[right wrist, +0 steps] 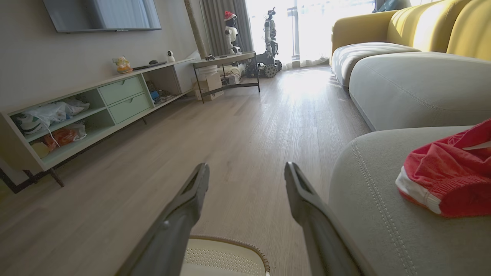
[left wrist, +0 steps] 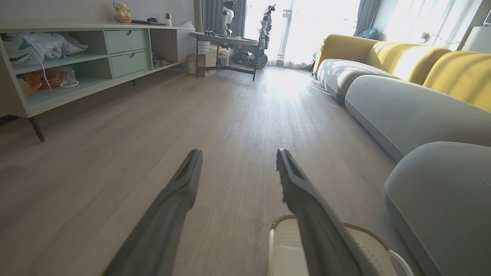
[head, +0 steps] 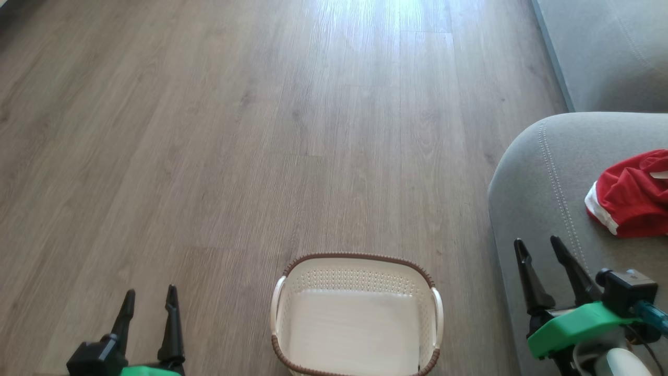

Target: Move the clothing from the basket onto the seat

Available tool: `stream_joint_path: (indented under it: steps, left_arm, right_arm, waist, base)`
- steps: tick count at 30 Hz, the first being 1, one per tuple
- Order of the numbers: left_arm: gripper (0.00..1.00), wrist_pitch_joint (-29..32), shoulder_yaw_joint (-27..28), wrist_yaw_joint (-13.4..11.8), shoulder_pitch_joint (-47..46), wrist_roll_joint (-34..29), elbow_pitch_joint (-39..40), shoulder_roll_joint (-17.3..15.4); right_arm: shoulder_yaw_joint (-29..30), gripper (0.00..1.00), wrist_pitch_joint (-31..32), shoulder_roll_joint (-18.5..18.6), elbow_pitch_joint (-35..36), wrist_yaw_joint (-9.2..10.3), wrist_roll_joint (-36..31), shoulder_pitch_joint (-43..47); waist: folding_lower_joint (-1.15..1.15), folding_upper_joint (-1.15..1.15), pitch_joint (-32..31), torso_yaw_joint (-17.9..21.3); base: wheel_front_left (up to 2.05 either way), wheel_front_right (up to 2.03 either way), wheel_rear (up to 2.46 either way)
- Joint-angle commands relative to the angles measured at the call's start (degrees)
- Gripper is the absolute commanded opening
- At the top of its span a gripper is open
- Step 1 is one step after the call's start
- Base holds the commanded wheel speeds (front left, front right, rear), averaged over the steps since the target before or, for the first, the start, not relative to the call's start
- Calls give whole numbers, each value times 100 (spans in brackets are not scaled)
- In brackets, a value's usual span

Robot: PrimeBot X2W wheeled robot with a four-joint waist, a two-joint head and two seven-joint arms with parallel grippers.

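The clothing point(head: 634, 196) lies bunched on the seat point(head: 537, 172), near the right tool point(head: 536, 241), which hangs over the cushion's front edge, fingers spread and holding nothing. The left tool point(head: 150, 290), likewise parted and empty, hangs over the floor point(head: 261, 130). Between them stands the basket point(head: 360, 257), its bare bottom showing.

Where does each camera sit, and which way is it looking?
Head view: on the head, looking down at floor, basket, seat, clothing; left fingers and right fingers show.
Left wrist view: on the left wrist, looking along the floor; left fingers show.
Right wrist view: on the right wrist, facing likewise; right fingers show.
Shared: the basket, in all three.
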State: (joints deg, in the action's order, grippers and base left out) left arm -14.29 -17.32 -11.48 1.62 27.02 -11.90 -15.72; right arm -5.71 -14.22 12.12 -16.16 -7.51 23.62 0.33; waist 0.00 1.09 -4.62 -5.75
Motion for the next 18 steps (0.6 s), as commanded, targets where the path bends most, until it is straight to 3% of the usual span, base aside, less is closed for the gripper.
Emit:
stream_joint_path:
  steps: [1, 9, 18]
  left_arm:
    - [100, -71, 303, 78, -131, -86, 246, -13]
    - [100, -71, 686, 566, 126, -555, 600, 276]
    - [100, -71, 932, 942, 125, -713, 381, 524]
  right_arm:
    - [-3, 100, -75, 9, 258, 2, -87, -104]
    - [166, 100, -77, -149, 509, 2, -373, 81]
    - [116, 100, -77, -134, 523, 2, -378, 14]
  waist:
    - [0, 0, -9, 10]
    - [0, 0, -53, 77]
    - [0, 0, 49, 144]
  base:
    - [0, 0, 0]
    - [0, 0, 0]
    - [0, 0, 0]
